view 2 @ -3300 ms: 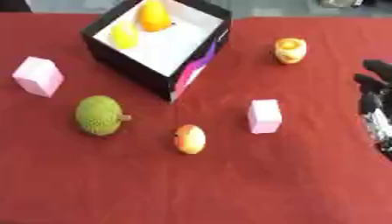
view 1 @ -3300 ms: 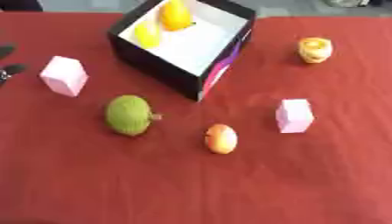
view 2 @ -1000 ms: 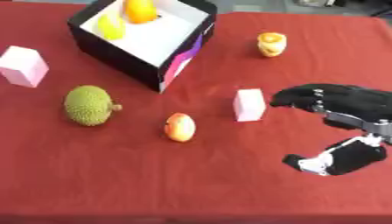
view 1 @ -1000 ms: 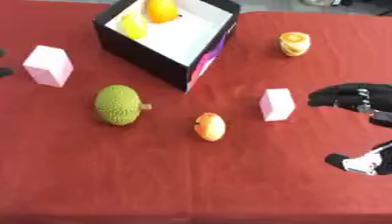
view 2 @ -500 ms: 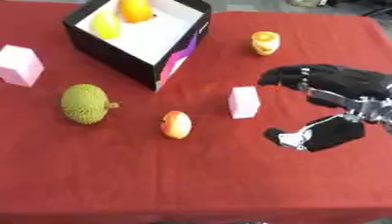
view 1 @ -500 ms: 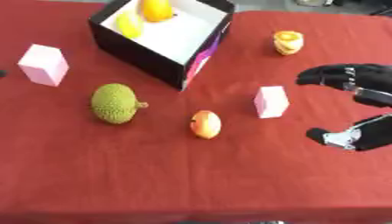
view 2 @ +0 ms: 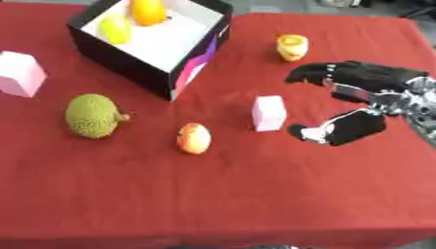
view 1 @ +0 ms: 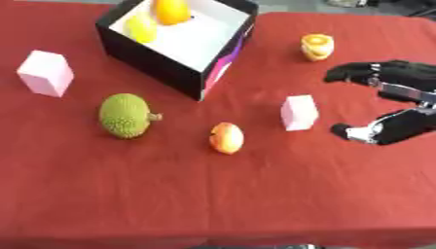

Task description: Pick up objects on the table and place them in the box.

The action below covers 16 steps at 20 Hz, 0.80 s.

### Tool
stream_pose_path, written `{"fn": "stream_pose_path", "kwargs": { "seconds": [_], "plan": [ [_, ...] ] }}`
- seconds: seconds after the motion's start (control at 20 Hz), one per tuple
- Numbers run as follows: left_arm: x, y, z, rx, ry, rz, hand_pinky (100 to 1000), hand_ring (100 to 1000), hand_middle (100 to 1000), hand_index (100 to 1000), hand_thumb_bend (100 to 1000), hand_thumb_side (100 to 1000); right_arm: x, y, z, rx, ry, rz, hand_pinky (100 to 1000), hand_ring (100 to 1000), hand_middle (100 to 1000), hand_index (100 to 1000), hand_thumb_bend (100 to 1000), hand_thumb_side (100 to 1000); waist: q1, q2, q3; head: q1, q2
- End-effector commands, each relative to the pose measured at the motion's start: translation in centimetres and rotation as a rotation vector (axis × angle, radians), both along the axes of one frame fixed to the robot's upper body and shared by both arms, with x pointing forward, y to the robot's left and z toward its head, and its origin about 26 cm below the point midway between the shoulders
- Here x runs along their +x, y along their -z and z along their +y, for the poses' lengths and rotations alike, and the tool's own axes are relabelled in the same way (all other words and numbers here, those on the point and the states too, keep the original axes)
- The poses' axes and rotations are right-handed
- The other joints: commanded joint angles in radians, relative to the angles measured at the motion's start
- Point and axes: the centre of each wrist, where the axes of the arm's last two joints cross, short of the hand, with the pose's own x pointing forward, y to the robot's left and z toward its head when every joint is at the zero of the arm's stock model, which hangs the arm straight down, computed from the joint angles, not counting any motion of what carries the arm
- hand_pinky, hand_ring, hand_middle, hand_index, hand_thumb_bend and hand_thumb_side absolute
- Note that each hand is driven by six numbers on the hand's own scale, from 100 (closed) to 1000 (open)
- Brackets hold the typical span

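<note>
Right robot hand [view 2: 357, 102] spread, just beside pink block [view 2: 270, 113]; should straddle it squarely w/ thumb & fingers before closing.

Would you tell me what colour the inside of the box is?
White; the box interior shows best in the left eye view.

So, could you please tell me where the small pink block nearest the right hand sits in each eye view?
Left eye view: pink block right of centre, just left of the open right hand.
Right eye view: same block nearer the middle.
Shared landmark: the orange-red fruit, lower left of the block in both.
</note>
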Motion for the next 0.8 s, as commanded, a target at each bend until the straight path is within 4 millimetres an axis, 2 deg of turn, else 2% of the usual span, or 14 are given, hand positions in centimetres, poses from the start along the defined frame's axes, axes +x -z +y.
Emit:
{"fn": "stream_pose_path", "kwargs": {
  "seconds": [0.05, 0.35, 0.8],
  "plan": [
    [0.0, -1.3, 0.1, 0.02, 0.002, -0.036, 730, 832, 822, 852, 199, 708, 0.7, -0.5, -0.3, -0.033, -0.004, -0.008, 1000, 1000, 984, 986, 393, 718, 0.007, -0.01, 0.005, 0.01, -0.001],
    [0.2, -1.7, -0.2, 0.014, 0.011, -0.047, 730, 832, 821, 852, 200, 711, 1.8, -0.2, -0.6, -0.072, -0.03, 0.008, 1000, 1000, 985, 984, 451, 736, 0.009, 0.0, 0.018, 0.039, -0.007],
    [0.4, -2.1, -0.4, 0.002, -0.004, -0.066, 743, 832, 812, 846, 193, 702, 3.0, 0.0, -1.2, -0.094, -0.023, -0.018, 1000, 1000, 954, 991, 447, 747, 0.01, 0.011, 0.034, -0.003, -0.028]
  ]
}}
